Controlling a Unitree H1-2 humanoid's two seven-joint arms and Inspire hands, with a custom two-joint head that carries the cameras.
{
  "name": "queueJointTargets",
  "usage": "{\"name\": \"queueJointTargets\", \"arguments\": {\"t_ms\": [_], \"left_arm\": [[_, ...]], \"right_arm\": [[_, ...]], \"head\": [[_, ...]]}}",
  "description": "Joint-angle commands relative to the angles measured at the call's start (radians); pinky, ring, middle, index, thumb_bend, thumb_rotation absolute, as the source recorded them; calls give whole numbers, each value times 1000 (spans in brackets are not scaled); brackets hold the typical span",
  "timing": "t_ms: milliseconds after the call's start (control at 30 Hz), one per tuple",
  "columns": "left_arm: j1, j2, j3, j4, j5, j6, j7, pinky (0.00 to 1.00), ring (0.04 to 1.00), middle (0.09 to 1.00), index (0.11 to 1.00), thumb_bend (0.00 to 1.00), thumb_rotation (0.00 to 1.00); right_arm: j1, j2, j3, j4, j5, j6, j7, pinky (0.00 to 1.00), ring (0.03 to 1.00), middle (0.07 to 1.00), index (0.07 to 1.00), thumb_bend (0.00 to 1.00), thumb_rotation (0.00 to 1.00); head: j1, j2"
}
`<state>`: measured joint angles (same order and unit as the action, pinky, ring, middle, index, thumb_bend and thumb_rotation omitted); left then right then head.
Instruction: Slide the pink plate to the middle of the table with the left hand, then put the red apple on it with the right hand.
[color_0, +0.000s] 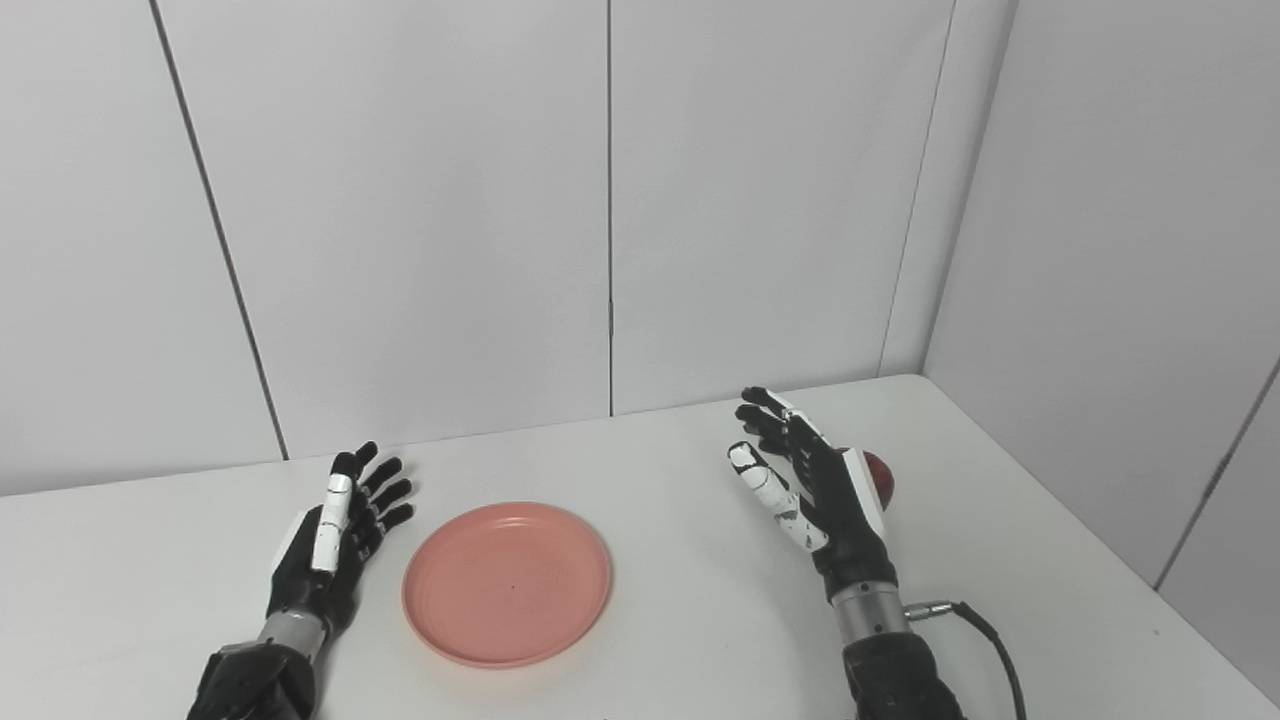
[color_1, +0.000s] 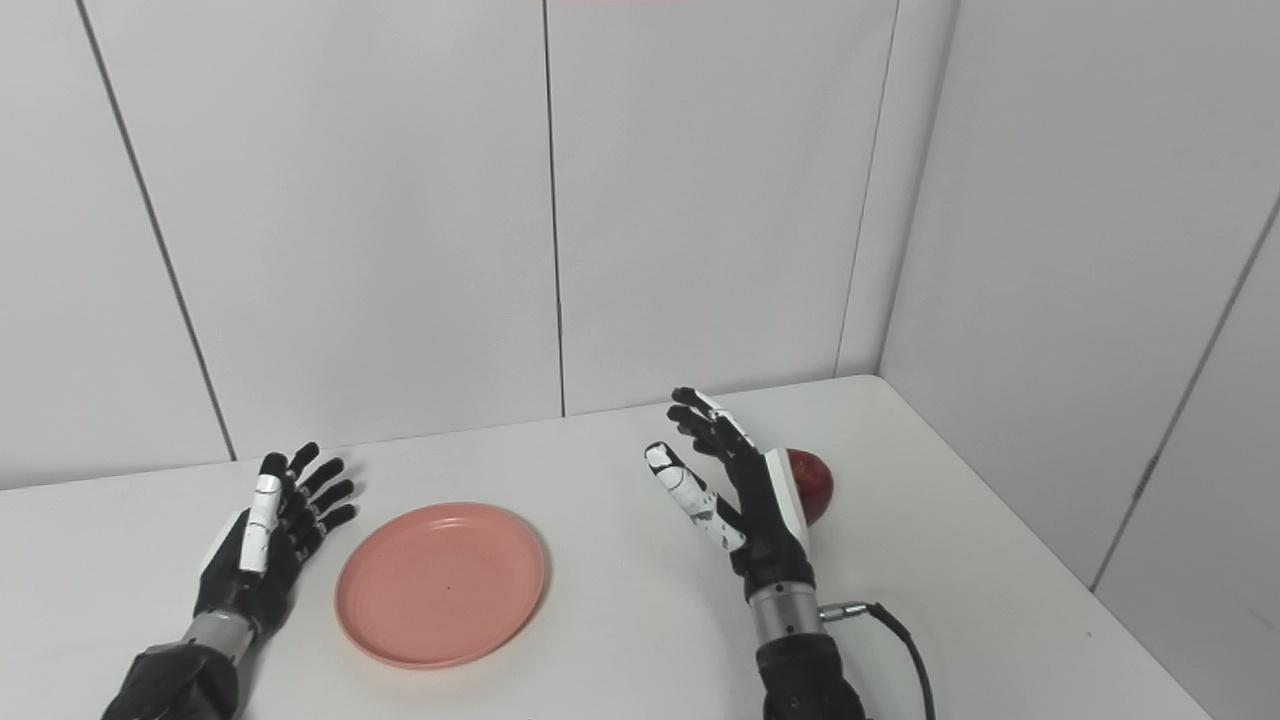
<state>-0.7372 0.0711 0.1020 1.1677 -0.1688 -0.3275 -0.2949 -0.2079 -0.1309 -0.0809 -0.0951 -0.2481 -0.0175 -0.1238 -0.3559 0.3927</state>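
The right hand (color_1: 750, 490) hides most of the red apple (color_1: 812, 482)

My left hand (color_0: 335, 545) and right hand (color_0: 810, 490) both hover empty, fingers (color_0: 385, 490) spread, thumbs up.

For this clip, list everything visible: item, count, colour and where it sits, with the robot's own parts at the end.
pink plate: one, pink, empty, flat on the table between the two hands, nearer the left one.
red apple: one, red, on the table behind the right hand, partly hidden by it.
table: one, white, in a corner of the wall panels.
wall panels: several, pale grey, behind and to the right.
cable: one, black, from the right wrist.
left hand: one, black and white, open, left of the plate.
right hand: one, black and white, open, holding nothing.
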Motion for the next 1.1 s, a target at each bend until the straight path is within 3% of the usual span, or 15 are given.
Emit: {"name": "queueJointTargets", "arguments": {"t_ms": [0,133,333,567,900,1067], "left_arm": [[93,15,-1,88,5,94,11,862,895,929,977,715,953],[93,16,-6,81,11,98,13,857,890,927,978,709,961],[93,16,-4,81,7,98,13,866,893,928,978,700,952],[93,16,-6,82,8,99,10,866,897,931,978,717,954],[90,19,1,86,1,108,2,865,892,932,983,728,939],[91,20,-2,84,9,107,3,858,880,931,980,723,951]], "right_arm": [[-51,-18,-4,-35,-10,-55,-13,771,786,787,799,810,849],[-74,-52,-2,-27,-81,-43,-29,761,784,783,786,830,916],[-99,-117,11,-4,-183,-54,-41,775,792,786,791,844,940],[-111,-177,29,12,-319,-7,-56,708,779,795,776,894,929],[-116,-248,43,54,-476,26,-60,784,784,780,759,884,925],[-121,-296,70,81,-601,59,-65,767,768,768,746,871,896]], "head": [[0,1],[0,1],[-2,5],[-2,8],[-2,13],[-3,14]]}}
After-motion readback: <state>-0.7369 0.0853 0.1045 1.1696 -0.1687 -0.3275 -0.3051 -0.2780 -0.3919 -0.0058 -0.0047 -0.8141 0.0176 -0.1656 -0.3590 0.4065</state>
